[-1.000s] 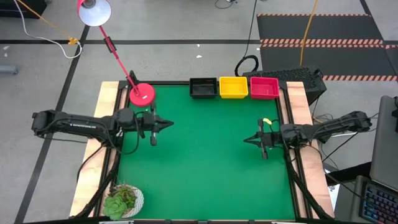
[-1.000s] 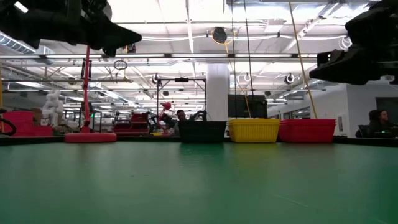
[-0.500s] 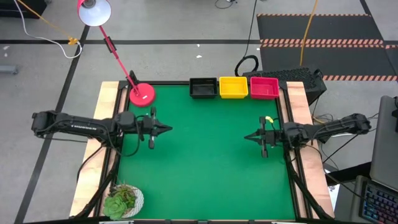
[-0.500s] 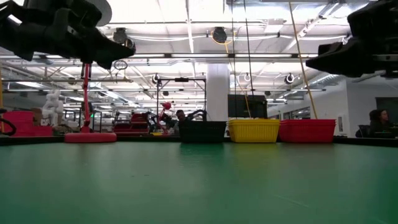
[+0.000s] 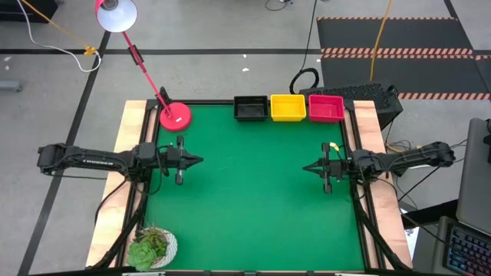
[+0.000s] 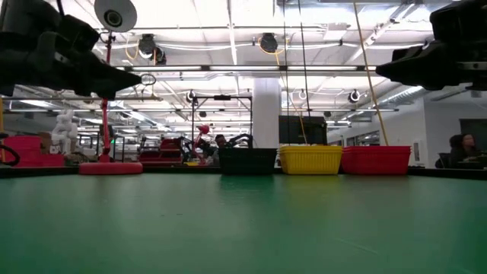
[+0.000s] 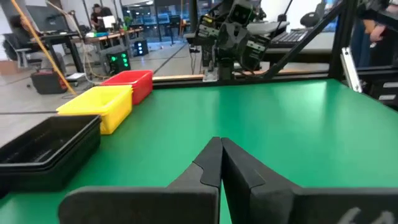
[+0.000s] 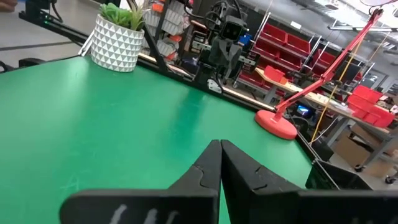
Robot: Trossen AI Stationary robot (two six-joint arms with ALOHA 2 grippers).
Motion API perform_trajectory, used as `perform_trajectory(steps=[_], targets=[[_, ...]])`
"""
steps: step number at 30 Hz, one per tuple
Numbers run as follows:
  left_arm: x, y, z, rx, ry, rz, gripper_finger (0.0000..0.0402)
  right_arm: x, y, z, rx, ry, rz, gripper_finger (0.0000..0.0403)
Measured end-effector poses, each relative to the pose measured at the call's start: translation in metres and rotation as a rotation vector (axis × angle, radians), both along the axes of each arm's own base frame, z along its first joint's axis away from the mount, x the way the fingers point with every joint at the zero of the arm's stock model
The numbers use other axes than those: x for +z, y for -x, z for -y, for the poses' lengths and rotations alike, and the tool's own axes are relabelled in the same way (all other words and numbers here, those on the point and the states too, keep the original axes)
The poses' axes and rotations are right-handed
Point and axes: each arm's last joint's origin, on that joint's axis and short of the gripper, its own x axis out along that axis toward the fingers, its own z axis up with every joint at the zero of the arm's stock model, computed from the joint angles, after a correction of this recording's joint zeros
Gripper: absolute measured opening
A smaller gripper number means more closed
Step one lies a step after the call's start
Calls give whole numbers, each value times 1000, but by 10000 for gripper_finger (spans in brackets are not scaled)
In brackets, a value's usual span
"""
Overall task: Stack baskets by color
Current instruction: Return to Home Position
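Three stacks of baskets stand side by side along the far edge of the green table: black (image 5: 250, 108), yellow (image 5: 288, 108) and red-pink (image 5: 326, 107). The low view shows them in a row, black (image 6: 248, 160), yellow (image 6: 310, 159), red-pink (image 6: 376, 159). The left wrist view shows the black stack (image 7: 43, 149) as nested baskets. My left gripper (image 5: 201, 160) hovers shut above the table's left side, pointing level toward the right. My right gripper (image 5: 304, 169) hovers shut above the right side, pointing left. Neither holds anything.
A red desk lamp stands with its round base (image 5: 175, 116) on the far left corner. A potted plant (image 5: 152, 248) sits at the near left corner. The green table surface (image 5: 253, 199) between the two grippers lies bare.
My left gripper has drawn back toward the table's left edge and sunk lower, staying shut and level. The baskets have not moved.
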Motion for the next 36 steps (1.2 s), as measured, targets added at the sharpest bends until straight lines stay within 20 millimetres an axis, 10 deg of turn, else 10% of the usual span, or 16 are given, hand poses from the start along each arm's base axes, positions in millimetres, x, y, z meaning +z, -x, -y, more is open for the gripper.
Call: perform_trajectory(steps=[36], targets=[[3,23,2,17,9,12,4,0,19,2,12,-27,25,0]])
